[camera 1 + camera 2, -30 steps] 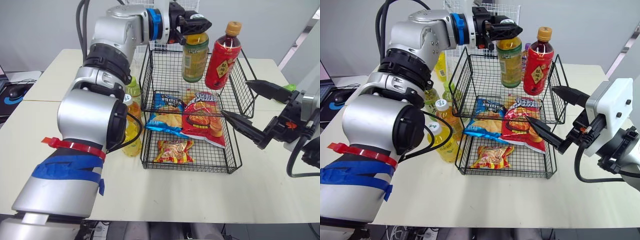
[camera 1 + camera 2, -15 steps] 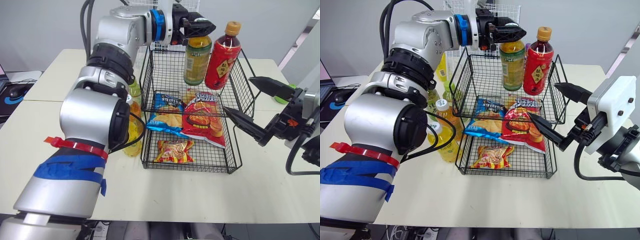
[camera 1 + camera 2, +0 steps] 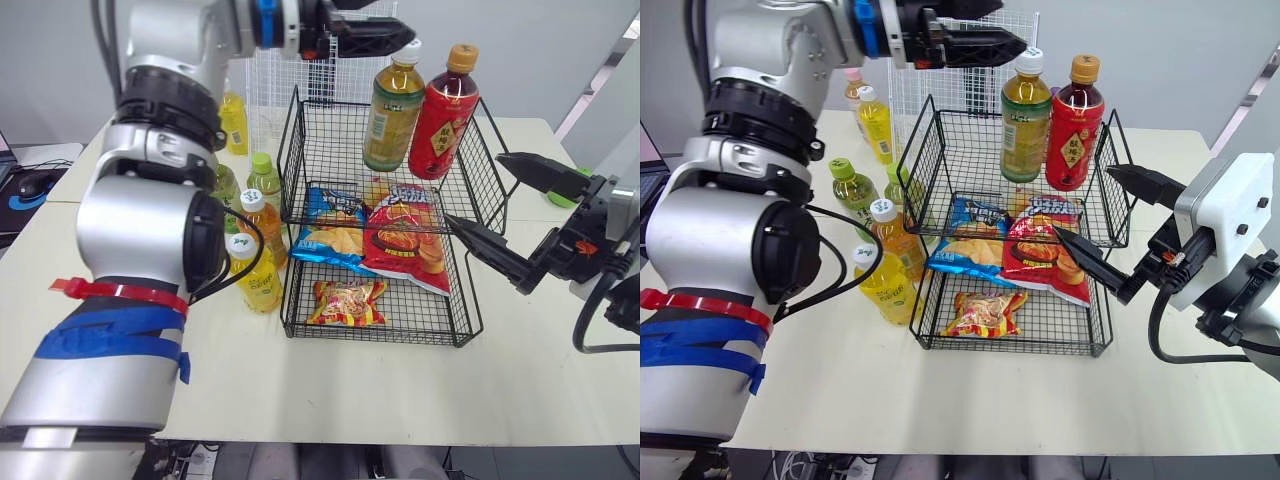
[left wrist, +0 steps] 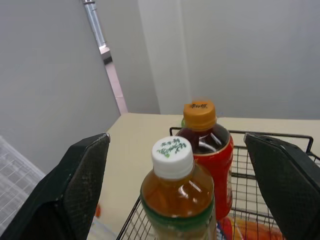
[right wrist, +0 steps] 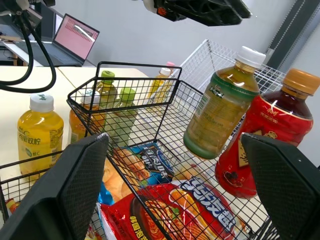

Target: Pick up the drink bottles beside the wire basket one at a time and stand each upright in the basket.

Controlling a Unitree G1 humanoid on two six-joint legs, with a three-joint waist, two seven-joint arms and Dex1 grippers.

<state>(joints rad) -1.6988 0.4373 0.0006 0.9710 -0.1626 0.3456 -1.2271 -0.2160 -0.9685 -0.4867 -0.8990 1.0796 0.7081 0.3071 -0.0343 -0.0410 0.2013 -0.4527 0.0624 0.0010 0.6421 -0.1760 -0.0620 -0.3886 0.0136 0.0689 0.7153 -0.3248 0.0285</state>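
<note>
1. Cream table against a grey wall. A black wire basket with two tiers sits mid-frame in the head views.
2. Upper tier, toward the top centre: a tea bottle with a white cap, and just right of it a red bottle with an orange cap. Both stand in the basket. The tea bottle seems to lean slightly toward the red one; I cannot tell whether they touch.
3. Left gripper is at the top of the frame, just above and left of the tea bottle's cap. Its fingers are spread wide and hold nothing.
4. Right gripper is at the right edge of the basket, fingers spread apart, empty.
5. Loose bottles stand on the table left of the basket, some with white caps and some with green.
6. Snack bags lie in the lower tier.
</note>
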